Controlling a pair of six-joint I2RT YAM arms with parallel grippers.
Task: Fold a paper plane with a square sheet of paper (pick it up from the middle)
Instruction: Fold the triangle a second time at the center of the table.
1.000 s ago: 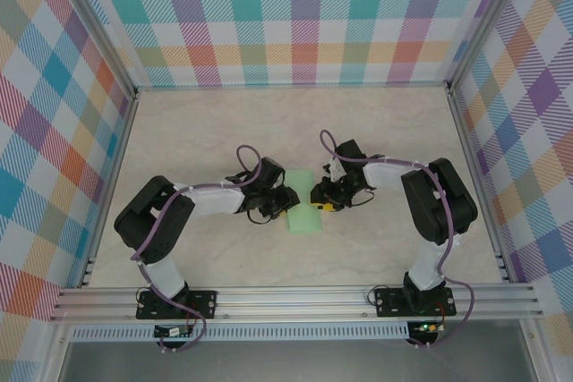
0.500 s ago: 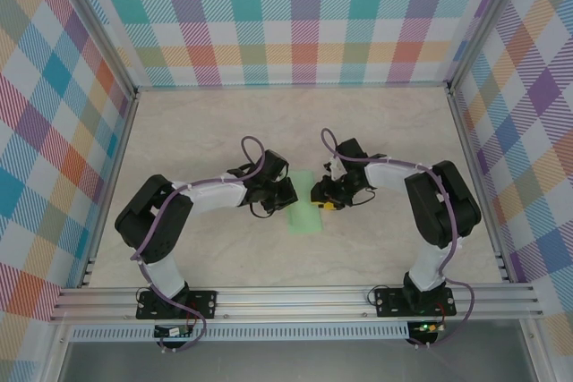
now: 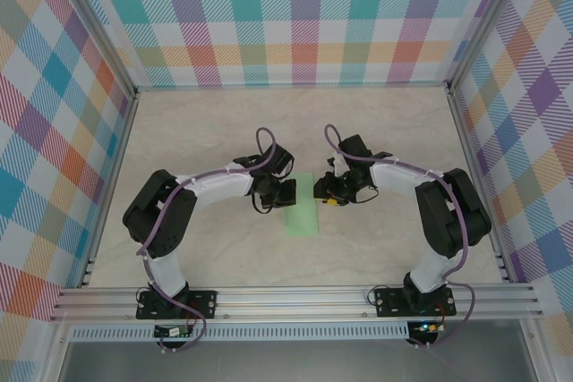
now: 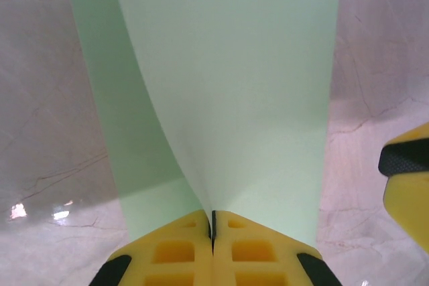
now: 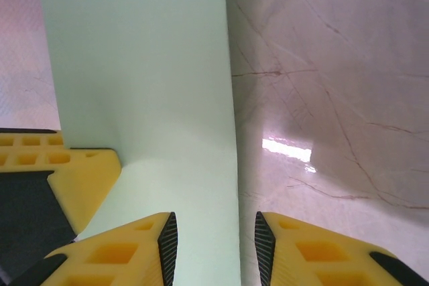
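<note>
The paper plane (image 3: 303, 214) (more a narrow, folded light green strip at this stage than a dart) lies flat on the marble-look table (image 3: 206, 131) midway between the two arms. Its long axis runs away from the bases toward the far wall, leaning only slightly. Both grippers meet around the middle of its length, one on each long side. The left gripper (image 4: 212, 216) comes in from the strip's left, and its yellow jaws are pinched tight together on the upper layer of the paper, which rises from the lower layer in a smooth curve up to the fingertips. The right gripper (image 5: 216, 236) stands at the opposite long edge with its jaws apart. One finger is over the paper and the other over bare table, so the right-hand edge runs up through the gap, and it grips nothing. Neither arm is really nearer than the other, but the left one has the hold. I would judge that the next fold depends on carrying that lifted flap across the long axis toward the right gripper, while the right one keeps the lower layer from sliding.
</note>
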